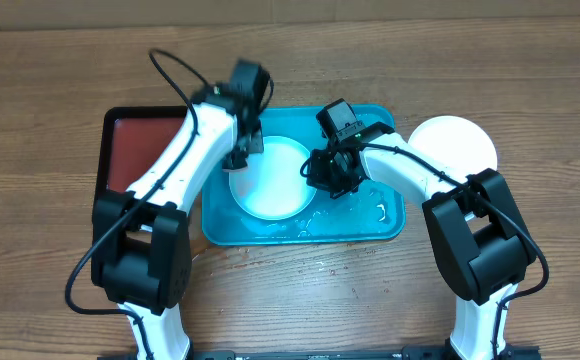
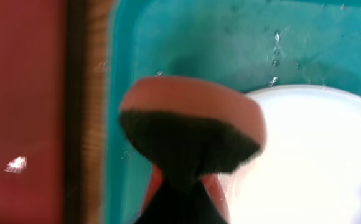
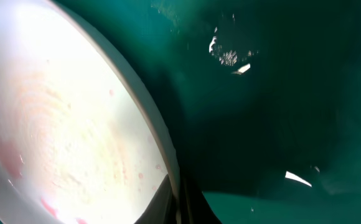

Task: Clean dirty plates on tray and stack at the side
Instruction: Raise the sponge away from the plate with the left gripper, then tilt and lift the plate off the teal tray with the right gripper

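now the left gripper (image 1: pixel 241 153) holds a sponge (image 2: pixel 192 127) over the plate (image 1: pixel 273 182) edge.

Lab-style robot workstation: wood-grain table (image 1: pixel 50 80), two mounted arms (image 1: pixel 170 165).

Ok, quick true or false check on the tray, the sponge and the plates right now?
1. A round pale plastic plate lies in the large turquoise plastic tray. True.
2. The left jaws hold an orange sponge with a dark scouring face. True.
3. The small black tray with red inside sits on the right arm's side. False: the left arm's.
4. No plate sits outside the turquoise tray. False: a round white plate rests on the wooden table beside it.
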`<action>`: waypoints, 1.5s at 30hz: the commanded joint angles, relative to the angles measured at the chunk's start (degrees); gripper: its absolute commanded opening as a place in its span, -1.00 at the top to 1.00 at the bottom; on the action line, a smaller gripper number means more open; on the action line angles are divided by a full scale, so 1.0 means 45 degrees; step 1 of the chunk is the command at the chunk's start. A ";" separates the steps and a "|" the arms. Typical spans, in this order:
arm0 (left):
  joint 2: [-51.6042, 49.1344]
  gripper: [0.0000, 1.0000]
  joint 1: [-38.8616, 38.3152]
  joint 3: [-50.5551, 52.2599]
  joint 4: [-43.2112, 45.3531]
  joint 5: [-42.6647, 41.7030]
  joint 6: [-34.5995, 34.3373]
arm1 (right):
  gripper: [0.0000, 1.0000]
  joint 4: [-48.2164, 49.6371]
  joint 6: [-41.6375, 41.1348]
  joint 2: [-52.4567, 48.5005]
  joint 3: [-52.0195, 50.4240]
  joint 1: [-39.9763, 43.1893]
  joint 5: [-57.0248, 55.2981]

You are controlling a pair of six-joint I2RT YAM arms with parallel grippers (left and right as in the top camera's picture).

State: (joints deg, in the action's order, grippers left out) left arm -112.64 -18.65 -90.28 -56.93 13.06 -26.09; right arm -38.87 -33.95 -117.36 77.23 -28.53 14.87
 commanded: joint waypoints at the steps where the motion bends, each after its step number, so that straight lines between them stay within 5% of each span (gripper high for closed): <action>1: 0.0107 0.92 0.0097 -0.3293 -0.2205 0.0374 -0.0491 | 0.93 -0.0850 0.0044 -0.0355 -0.0379 -0.0049 -0.0039; 7: 0.0102 0.92 0.0092 -0.4731 -0.3521 -0.0228 -0.0374 | 0.93 -0.2623 0.0981 0.0680 -0.0029 0.0024 -0.1195; 27: 0.0053 0.91 0.0117 -0.1195 -0.1807 -0.3026 0.0413 | 0.93 -0.5066 0.0578 0.7087 0.0034 -0.0937 -1.1589; 45: 0.0053 0.92 0.0117 -0.0767 -0.1399 -0.3249 0.0413 | 0.93 -0.5149 0.0214 0.7859 0.0034 -0.4915 -2.1371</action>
State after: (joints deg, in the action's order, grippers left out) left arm -112.53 -18.37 -93.69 -63.53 -0.91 -25.10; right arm -62.50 -31.94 -83.26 77.08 -47.42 -66.35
